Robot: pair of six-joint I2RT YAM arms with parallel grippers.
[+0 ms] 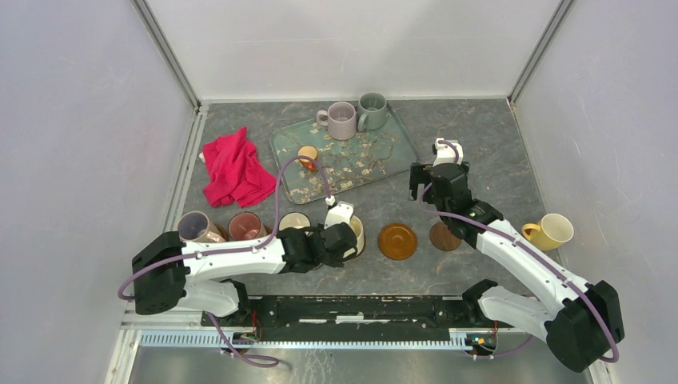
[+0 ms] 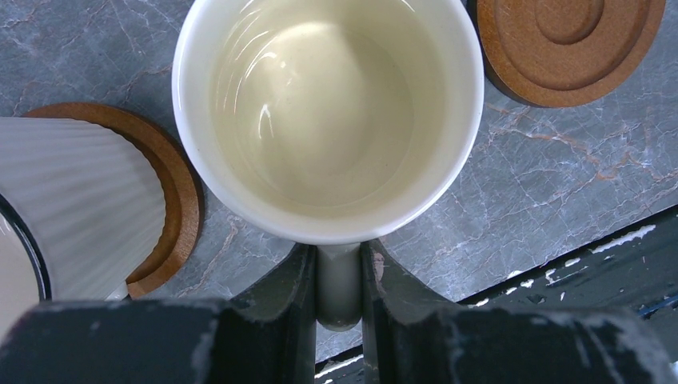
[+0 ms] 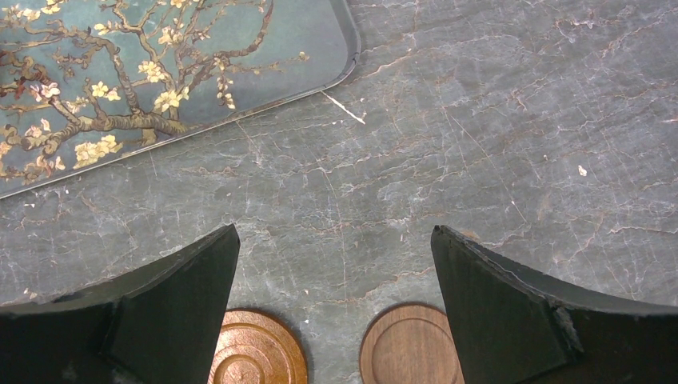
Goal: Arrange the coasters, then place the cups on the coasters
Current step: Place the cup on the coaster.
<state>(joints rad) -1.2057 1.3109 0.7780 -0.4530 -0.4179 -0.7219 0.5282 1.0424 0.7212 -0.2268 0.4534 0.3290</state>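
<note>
The left gripper (image 2: pixel 339 276) is pressed together on the handle of the cream cup (image 2: pixel 328 120), pinching it from both sides, and the cup sits upright in the row on the near side of the floral tray (image 1: pixel 392 152), towards the arm bases. Whether a coaster lies under this cup cannot be told, since its wide mouth hides what is beneath. Just left of it in the same row, the white ribbed cup (image 2: pixel 72 208) rests on a brown coaster (image 2: pixel 177 200). Further left stand a pink cup (image 1: pixel 245 226) and a pale mauve cup (image 1: pixel 194 226), and their bases are too hidden to say what they stand on. To the right of the held cup, also on the tray's near side, the orange coaster (image 1: pixel 397 241) and the dark brown coaster (image 1: pixel 441 238) lie bare, close together but apart. The right gripper (image 3: pixel 334 232) hangs spread wide and empty over open table (image 3: pixel 496 144) between the tray's near corner and those two coasters. Judging from this, the job looks somewhat past halfway. The coasters are laid out and several cups are in the row, but the mauve mug (image 1: pixel 342 120) and grey-green mug (image 1: pixel 372 110) remain on the tray's far end. The yellow mug (image 1: pixel 552 230) stands alone well to the right of the tray.
</note>
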